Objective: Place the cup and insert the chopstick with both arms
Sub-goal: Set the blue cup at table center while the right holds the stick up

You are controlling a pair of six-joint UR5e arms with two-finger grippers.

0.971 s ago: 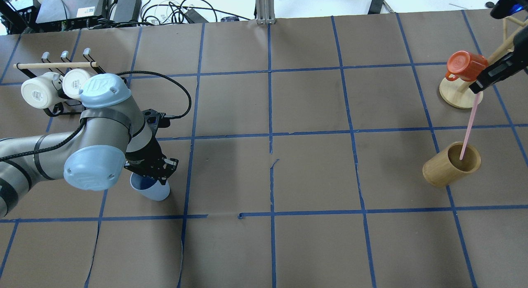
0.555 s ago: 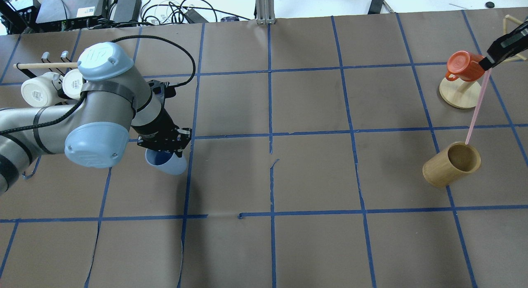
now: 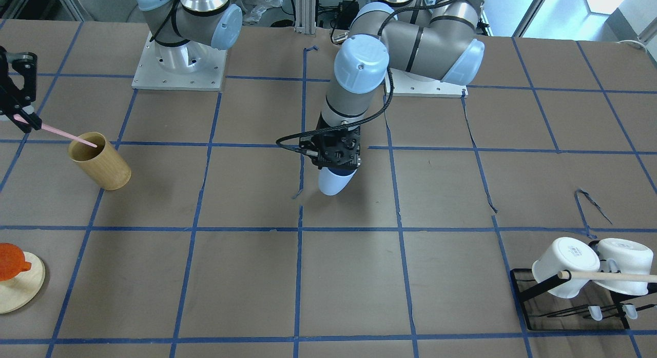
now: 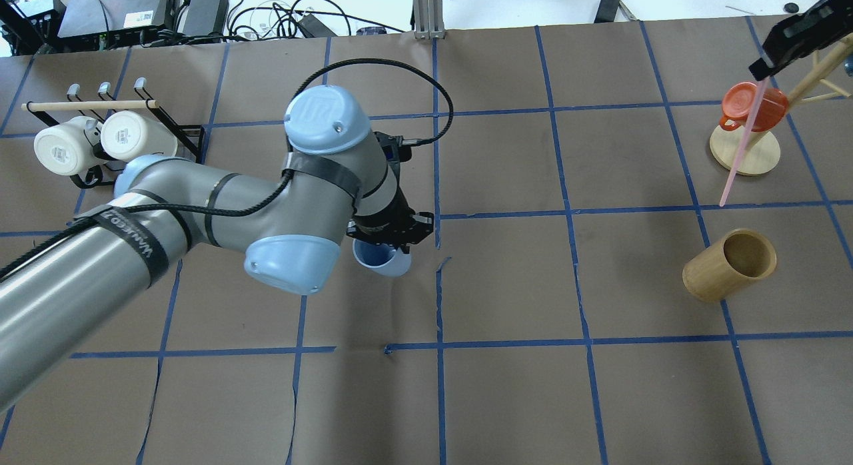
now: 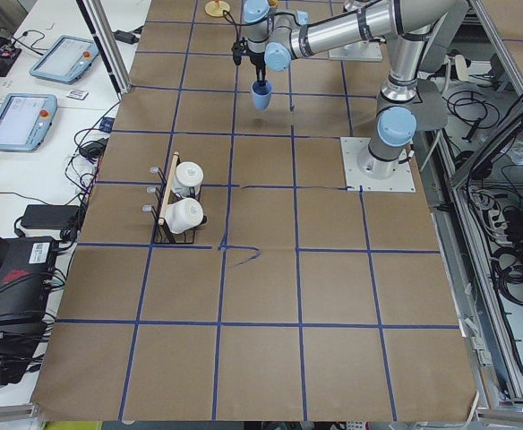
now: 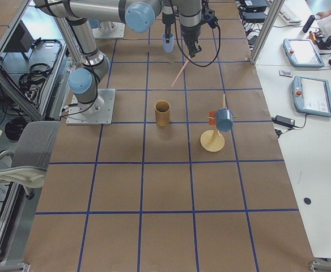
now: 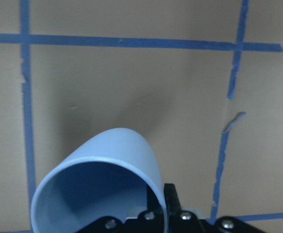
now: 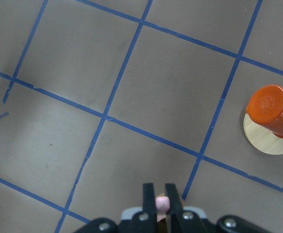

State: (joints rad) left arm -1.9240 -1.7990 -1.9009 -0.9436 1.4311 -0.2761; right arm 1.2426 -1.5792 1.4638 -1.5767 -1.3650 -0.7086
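Two arms, both loaded. The left tool (image 4: 392, 237) is clenched on the rim of the blue cup (image 4: 382, 263). One finger (image 7: 166, 204) sits inside the wall in the left wrist view. The cup hangs mouth up under the tool, its long axis close to vertical and its rounded base pointing down at the worktop (image 4: 506, 285). Its shadow lies apart from it on the paper. From overhead it sits just to the 9 o'clock side of the worktop's centre.

Over at the 2 o'clock corner, the right tool (image 4: 761, 73) is pinched shut on the top end of the pink chopstick (image 4: 741, 145). Its long axis is steep. The gripped end is up towards 1 o'clock and the free tip slants down towards 7 o'clock. The tip hangs in the air at about 12 o'clock of the bamboo holder (image 4: 730, 266), clear of its mouth. The holder stands upright at 3 o'clock. The orange mug (image 4: 753, 104) hangs on its wooden stand (image 4: 746, 155) right behind the chopstick. Two white mugs (image 4: 126, 135) sit on the rack (image 4: 190, 135) at 10 o'clock.

What's changed: a second ago the chopstick's tip was down inside the holder, then at its rim, and now it is out and higher. The cup was out at 9 o'clock, near the rack, and has swung in almost to the centre line.
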